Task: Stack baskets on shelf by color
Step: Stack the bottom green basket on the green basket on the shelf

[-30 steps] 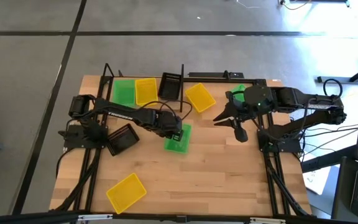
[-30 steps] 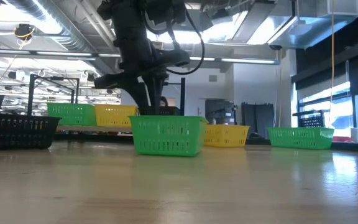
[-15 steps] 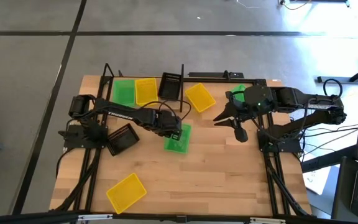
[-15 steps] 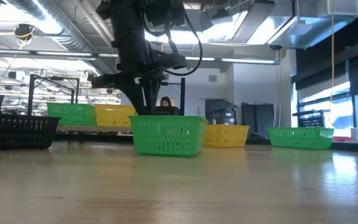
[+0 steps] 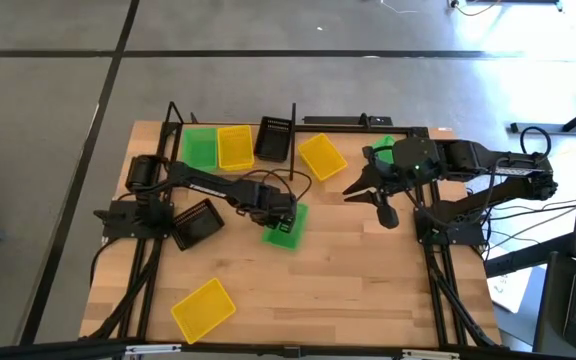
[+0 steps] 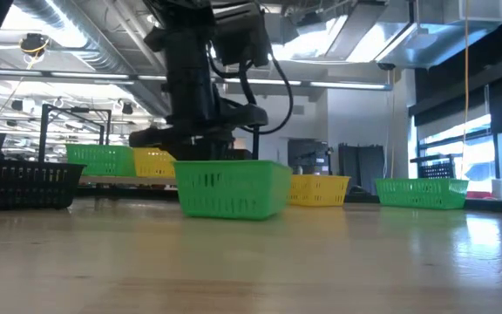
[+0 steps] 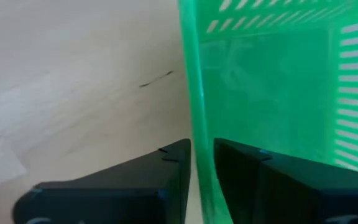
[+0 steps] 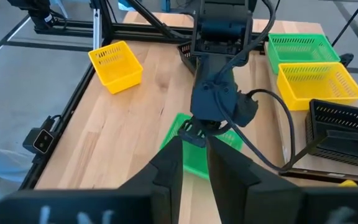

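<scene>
A green basket [image 5: 288, 228] stands on its bottom near the table's middle, with my left gripper [image 5: 281, 211] lowered onto its far-left part. One green basket [image 5: 199, 146], one yellow [image 5: 234, 146] and one black [image 5: 274, 140] sit side by side on the shelf [image 5: 173, 125] at the far left. Loose on the table are a yellow basket [image 5: 322, 156], a black one [image 5: 196, 222] and another yellow one [image 5: 203, 308]. My right gripper [image 5: 373, 200] hangs raised at the right, open, with nothing between its fingers [image 8: 166, 168]. My left gripper has the green basket's side wall [image 7: 199, 124] between its fingers, one finger [image 7: 166, 180] outside and one [image 7: 253, 180] inside the basket. The fingers come steeply from above, over the rim. The basket stays with its bottom [image 6: 234, 214] on the table.
Another green basket [image 6: 421, 192] stands at the far right, partly under the right arm. The shelf's black posts [image 5: 293, 115] rise at the far edge. Bare wood lies at the table's near right [image 5: 368, 290]. Cables trail from both arms.
My left gripper has come down onto the green basket, its fingers sinking astride the wall. The basket has slid slightly toward the table's left and turned a little, its bottom staying on the table.
</scene>
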You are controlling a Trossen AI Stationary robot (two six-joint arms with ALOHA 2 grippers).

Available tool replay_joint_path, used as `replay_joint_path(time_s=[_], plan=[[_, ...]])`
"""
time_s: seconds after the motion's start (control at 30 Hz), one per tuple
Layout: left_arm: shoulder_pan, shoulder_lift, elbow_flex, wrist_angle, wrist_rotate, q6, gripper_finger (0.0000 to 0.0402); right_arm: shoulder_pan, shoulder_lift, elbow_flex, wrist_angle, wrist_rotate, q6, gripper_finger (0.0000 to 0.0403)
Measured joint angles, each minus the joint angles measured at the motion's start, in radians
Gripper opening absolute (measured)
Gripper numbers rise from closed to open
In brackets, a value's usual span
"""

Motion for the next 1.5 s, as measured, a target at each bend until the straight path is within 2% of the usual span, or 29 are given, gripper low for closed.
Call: replay_joint_path(time_s=[0.13, 0.3, 0.43, 0.73, 0.9, 1.0, 1.17, 1.33, 1.5], plan=[[0.011, -0.013, 0.0, -0.01, -0.002, 0.017, 0.0011, 0.0, 0.0, 0.0, 0.008, 0.0, -0.007, 0.0072], [0.039, -0.068, 0.005, -0.026, 0.051, 0.048, 0.0001, 0.0, 0.0, 0.0, 0.007, 0.0, -0.03, 0.0072], [0.063, -0.16, 0.018, -0.107, 0.041, 0.072, 0.0001, -0.002, 0.0, 0.0, 0.022, 0.004, -0.028, 0.0072], [0.127, -0.424, 0.037, -0.407, -0.117, 0.015, 0.0, -0.006, 0.003, 0.0, 0.006, 0.043, -0.078, 0.0072], [0.173, -0.55, 0.037, -0.571, -0.24, -0.042, 0.0, -0.022, 0.003, 0.0, 0.006, -0.064, -0.137, 0.0072], [0.226, -0.597, 0.035, -0.675, -0.29, -0.062, 0.0, -0.043, 0.003, 0.0, 0.013, -0.078, -0.14, 0.0072], [0.335, -0.62, 0.035, -0.805, -0.379, -0.054, 0.0, -0.082, 0.003, 0.0, 0.021, -0.078, -0.126, 0.0072], [0.453, -0.621, 0.036, -0.796, -0.518, 0.031, 0.0, -0.099, 0.003, 0.0, 0.043, -0.078, -0.091, 0.0072], [0.554, -0.597, 0.035, -0.793, -0.561, 0.12, 0.0, -0.099, 0.003, 0.0, 0.047, -0.078, -0.084, 0.0072]])
